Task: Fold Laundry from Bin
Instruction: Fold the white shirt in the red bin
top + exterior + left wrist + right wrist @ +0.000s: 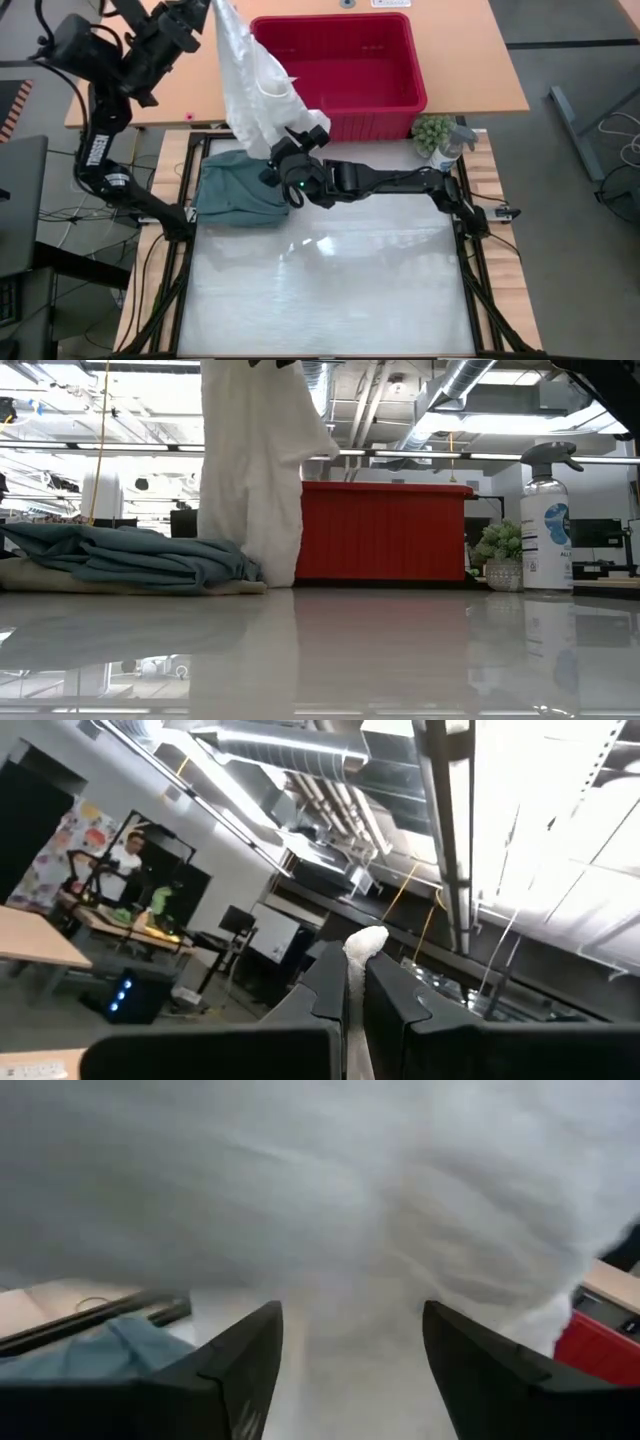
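Overhead view: at upper left of the frame we see the left gripper point(207, 14) raised, its jaws closed on the top of the white garment point(250, 85), which hangs down in a long drape to the bench point(330, 290). At centre, the right gripper point(300, 135) sits at the garment's lower edge — its jaws stand wide apart with white cloth before them, and we cannot tell whether they grip it. The teal-green garment point(238, 192) lies bunched at centre left, just beside the right gripper, atop a beige layer point(60, 582) seen in the table-level view. The red bin point(340, 70) stands at upper centre; a spray bottle point(450, 148) and small plant point(432, 130) stand to its lower right
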